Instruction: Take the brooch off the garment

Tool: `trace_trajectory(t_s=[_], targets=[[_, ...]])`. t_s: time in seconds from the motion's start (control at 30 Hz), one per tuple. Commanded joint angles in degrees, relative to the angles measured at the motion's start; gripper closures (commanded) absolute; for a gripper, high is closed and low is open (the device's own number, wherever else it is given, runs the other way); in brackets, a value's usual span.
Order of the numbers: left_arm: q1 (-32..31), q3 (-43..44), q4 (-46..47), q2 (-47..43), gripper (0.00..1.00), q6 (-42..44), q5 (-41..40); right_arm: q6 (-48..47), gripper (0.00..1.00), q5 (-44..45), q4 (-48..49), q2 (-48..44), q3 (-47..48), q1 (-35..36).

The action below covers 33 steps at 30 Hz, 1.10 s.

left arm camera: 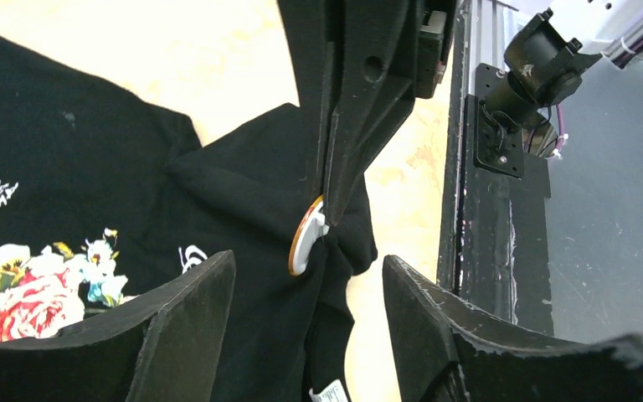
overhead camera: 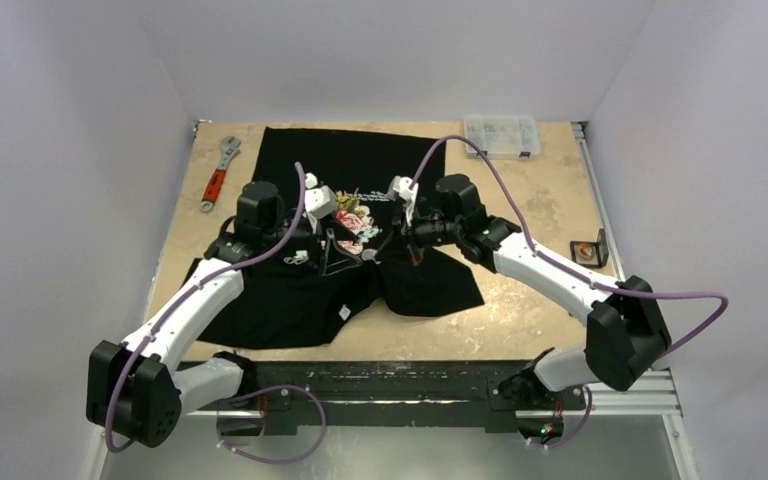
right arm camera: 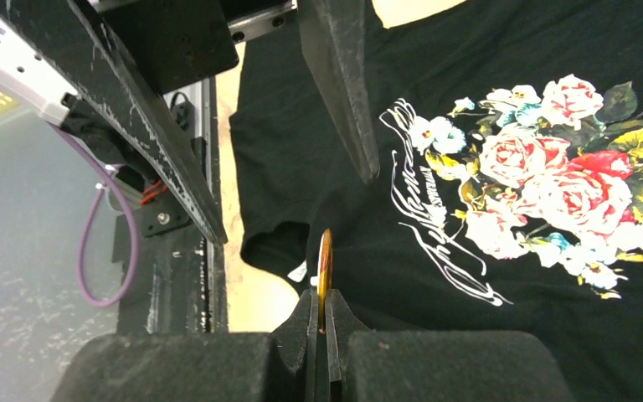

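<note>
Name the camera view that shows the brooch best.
Left wrist: the brooch shows its white face and orange rim, pinched by the right gripper. Right wrist sees it edge-on; the top view cannot resolve it.

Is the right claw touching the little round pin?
Touching. In the right wrist view, the right gripper pinches the thin edge of the brooch between its shut fingers, with no gap.

Overhead looks down; 2 close wrist views share the brooch (left arm camera: pixel 308 240) (right arm camera: pixel 325 266).
</note>
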Motion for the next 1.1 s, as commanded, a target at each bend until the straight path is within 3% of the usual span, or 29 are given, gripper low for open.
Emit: trace_trajectory(t_s=[0.0, 0.13, 0.23, 0.83, 1.07], targets=[[-1.8, 0.2, 5.1, 0.7, 0.38, 3.3, -0.9, 4.5, 1.0, -4.3, 1.3, -1.8, 2.9, -1.0], [-2.8, 0.2, 9.8, 2.0, 0.43, 1.1, -1.8, 4.8, 1.0, -5.3, 1.4, -2.1, 2.6, -1.2], [-3.6, 0.8, 10.7, 3.2, 0.53, 0.3, -1.3, 5.5, 1.0, -5.8, 1.8, -2.0, 2.6, -1.6], [-6.6, 1.9, 8.0, 5.8, 0.64, 1.7, -0.5, 8.8, 1.0, -7.2, 5.2, -1.8, 1.5, -3.1], [-6.8, 2.3, 10.1, 6.8, 0.76, -2.5, -4.2, 8.8, 1.0, -7.3, 5.4, -2.1, 1.3, -3.1]])
